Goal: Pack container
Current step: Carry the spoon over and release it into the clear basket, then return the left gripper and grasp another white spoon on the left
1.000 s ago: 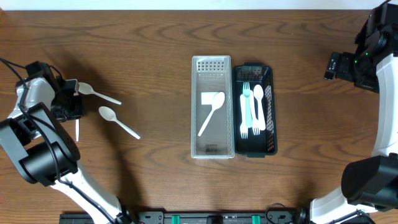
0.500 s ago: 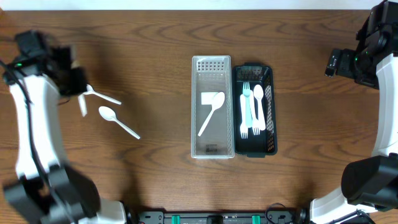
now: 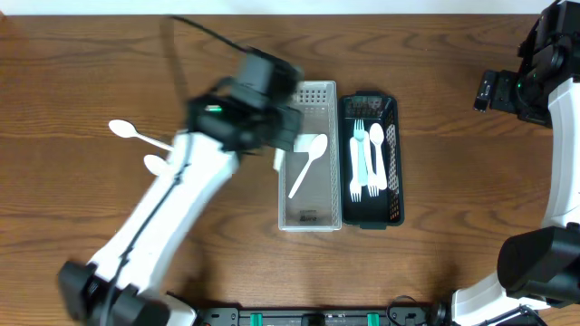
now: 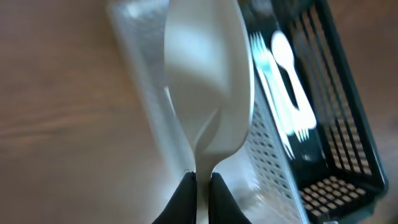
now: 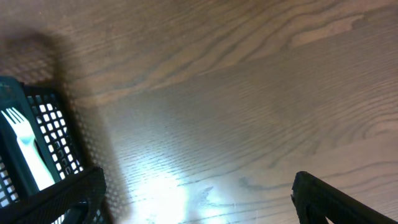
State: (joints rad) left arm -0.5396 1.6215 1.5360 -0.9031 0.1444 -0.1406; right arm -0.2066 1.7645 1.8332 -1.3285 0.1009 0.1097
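Brown wooden desk, with two trays touching side by side at its middle. On the left of the pair, clear container, holding one tray spoon laid slanted. On the right of the pair, black basket, holding cutlery laid lengthwise.

Left gripper: jaws clenched on the thin handle of the held spoon. Hangs over the left wall of the clear container, with the bowl pointing ahead over the tray. Gripped high on the handle, close to the bowl.

Right gripper: jaws released, wide apart, grasping nothing. Waits near the right edge of the desk, probably to stay out of the way.

Toward the left edge, on bare wood: first loose spoon in plain sight, second loose spoon partly hidden under the arm. Judged as not yet packed.

Against half a second before: left arm swung from the left edge across to the middle, bringing the held spoon along. Appears blurred from above, so likely moving fast. No visible change in trays, contents, loose spoons or right arm.
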